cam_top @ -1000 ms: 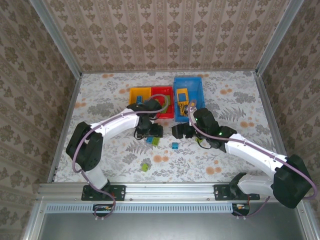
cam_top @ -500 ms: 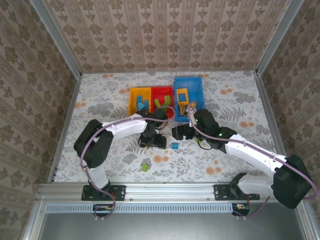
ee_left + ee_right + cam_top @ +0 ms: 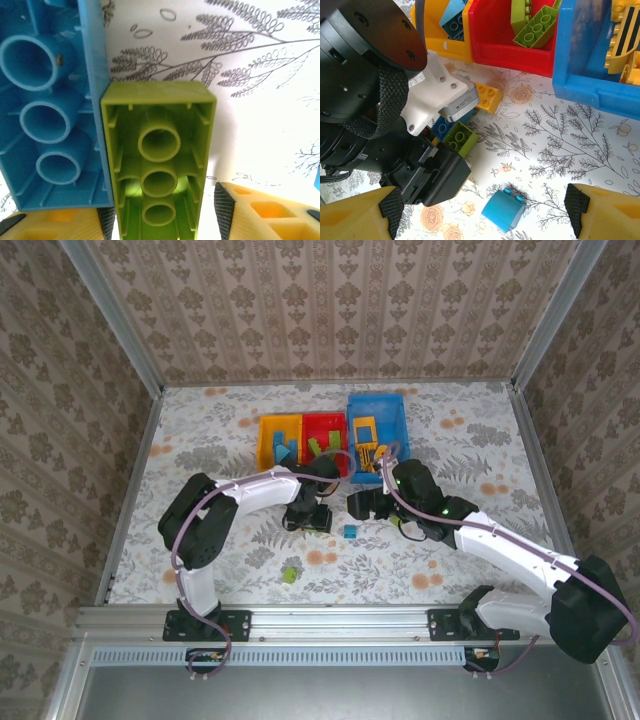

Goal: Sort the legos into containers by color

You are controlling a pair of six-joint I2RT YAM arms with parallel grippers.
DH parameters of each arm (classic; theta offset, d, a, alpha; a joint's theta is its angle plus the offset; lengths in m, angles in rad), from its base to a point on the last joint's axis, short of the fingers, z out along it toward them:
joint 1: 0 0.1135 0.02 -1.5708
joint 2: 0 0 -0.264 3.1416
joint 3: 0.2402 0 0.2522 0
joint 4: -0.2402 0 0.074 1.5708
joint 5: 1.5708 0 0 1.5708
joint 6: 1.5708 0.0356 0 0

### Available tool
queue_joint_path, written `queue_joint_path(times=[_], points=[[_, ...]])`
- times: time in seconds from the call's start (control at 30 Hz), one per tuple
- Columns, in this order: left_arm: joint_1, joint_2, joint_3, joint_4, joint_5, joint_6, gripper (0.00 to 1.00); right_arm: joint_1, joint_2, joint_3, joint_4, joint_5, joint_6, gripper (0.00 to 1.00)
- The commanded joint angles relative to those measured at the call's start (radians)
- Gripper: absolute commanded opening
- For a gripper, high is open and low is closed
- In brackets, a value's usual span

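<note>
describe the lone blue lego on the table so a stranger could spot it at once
Find the red bin, the middle one of three, then come toward the near edge of the flowered table. The small blue brick lies there alone; unlike the green brick and orange brick nearby, it touches nothing and has one rounded side.

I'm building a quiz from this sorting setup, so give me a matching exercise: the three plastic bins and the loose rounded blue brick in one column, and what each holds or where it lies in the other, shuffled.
Column one:
1. small yellow-orange plastic bin
2. small red plastic bin
3. larger blue plastic bin
4. rounded blue plastic brick

Column two:
A. holds lime green bricks
B. lies loose on the patterned table
C. holds blue bricks
D. holds yellow pieces

Pairs: 1-C, 2-A, 3-D, 4-B.
</note>
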Motion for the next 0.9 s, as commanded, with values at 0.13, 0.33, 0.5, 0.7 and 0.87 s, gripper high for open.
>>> queue_joint_path(times=[0.13, 0.33, 0.5, 0.7, 0.87], points=[[-0.026, 0.019, 0.037, -0.019, -0.017, 0.020, 0.39, -0.006, -0.024, -0.018, 0.014, -0.014, 0.030, 0.87], [-0.082, -0.065, -0.011, -0.075, -0.010, 0.006, 0.30, -0.009, -0.038, -0.021, 0.010, -0.006, 0.028, 0.87], [-0.073, -0.207, 0.023, -0.160, -0.033, -0.012, 0.30, -0.014, -0.081, -0.034, 0.044, -0.005, 0.030, 0.87], [0.065, -0.165, 0.236, -0.166, -0.001, 0.011, 0.30, -0.018, -0.123, -0.047, 0.150, 0.019, 0.042, 0.87], [0.172, -0.001, 0.481, -0.145, 0.024, 0.034, 0.30, -0.037, -0.088, 0.009, 0.154, 0.035, 0.047, 0.88]])
